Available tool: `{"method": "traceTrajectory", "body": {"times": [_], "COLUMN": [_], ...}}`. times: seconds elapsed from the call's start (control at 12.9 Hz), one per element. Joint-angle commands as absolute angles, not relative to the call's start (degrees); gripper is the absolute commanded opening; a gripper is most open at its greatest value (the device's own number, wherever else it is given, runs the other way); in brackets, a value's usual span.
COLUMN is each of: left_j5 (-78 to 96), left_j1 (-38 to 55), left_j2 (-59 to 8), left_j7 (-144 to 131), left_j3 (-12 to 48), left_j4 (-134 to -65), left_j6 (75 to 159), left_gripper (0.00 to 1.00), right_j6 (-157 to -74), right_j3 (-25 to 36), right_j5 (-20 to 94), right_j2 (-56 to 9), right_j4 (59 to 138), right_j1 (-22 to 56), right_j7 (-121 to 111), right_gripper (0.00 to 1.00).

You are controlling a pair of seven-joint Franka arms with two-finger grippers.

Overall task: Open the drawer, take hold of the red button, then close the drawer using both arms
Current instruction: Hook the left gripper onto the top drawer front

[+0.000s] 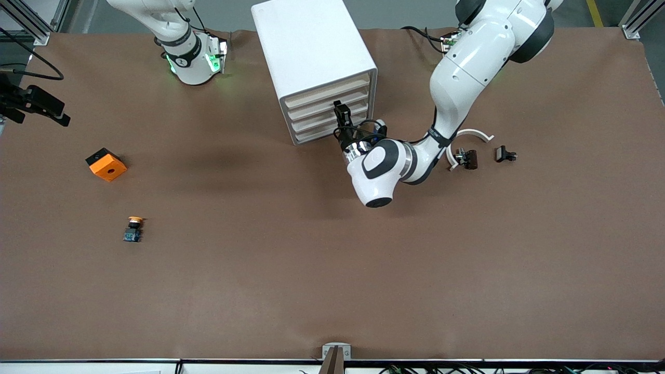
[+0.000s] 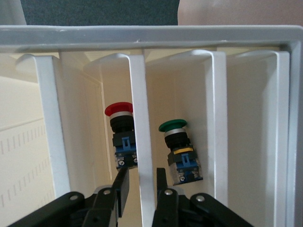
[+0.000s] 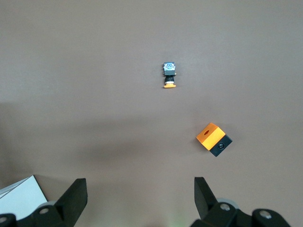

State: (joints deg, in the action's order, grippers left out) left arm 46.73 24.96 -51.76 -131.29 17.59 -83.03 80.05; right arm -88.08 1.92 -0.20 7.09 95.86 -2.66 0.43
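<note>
Worktop (image 1: 332, 291) is lying mostly bare, giving the arms wide room. Drawer cabinet (image 1: 314, 67) is standing by the bases. Left claw (image 2: 141, 189) is sitting at a drawer front, fingers (image 2: 120, 189) straddling a white handle bar (image 2: 142, 132), slightly apart. Right claw (image 3: 140, 196) is waiting spread wide over the worktop. Button (image 2: 121, 137) is resting inside, beside a green-capped button (image 2: 180, 151). Risk: fingers slipping off the thin bar, or the light cabinet sliding under the pull.
</note>
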Motion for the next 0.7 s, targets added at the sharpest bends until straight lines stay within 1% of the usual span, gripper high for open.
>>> {"method": "traceTrajectory", "body": {"times": [0.0, 0.08, 0.15, 0.23, 0.31, 0.46, 0.62], "left_j5": [45.6, 45.5, 45.2, 43.0, 40.1, 39.6, 39.9], "left_j1": [25.9, 26.4, 26.9, 26.8, 26.6, 25.3, 22.1], "left_j2": [-51.5, -51.5, -51.5, -51.5, -51.2, -51.4, -51.8], "left_j7": [-130.2, -130.1, -130.1, -130.1, -130.1, -130.2, -130.1], "left_j3": [17.3, 17.3, 17.1, 17.0, 17.0, 17.0, 17.0], "left_j4": [-82.9, -82.9, -82.9, -82.8, -82.6, -82.2, -80.4], "left_j6": [79.4, 79.4, 79.5, 79.5, 79.5, 79.5, 79.5], "left_gripper": [0.29, 0.28, 0.19, 0.01, 0.0, 0.0, 0.0], "right_j6": [-88.4, -88.4, -88.4, -88.4, -88.4, -88.4, -88.4], "right_j3": [1.5, 1.5, 1.6, 1.5, 1.5, 1.6, 1.6], "right_j5": [-0.7, -0.7, -0.7, -0.7, -0.7, -0.7, -0.7], "right_j2": [8.3, 8.3, 8.3, 8.3, 8.3, 8.3, 8.3], "right_j4": [97.0, 97.0, 97.0, 97.0, 97.0, 96.9, 96.8], "right_j1": [-3.3, -3.3, -3.3, -3.3, -3.3, -3.3, -3.3], "right_j7": [-0.1, -0.1, -0.2, -0.1, -0.2, -0.1, -0.1], "right_gripper": [1.0, 1.0, 1.0, 1.0, 1.0, 1.0, 1.0]}}
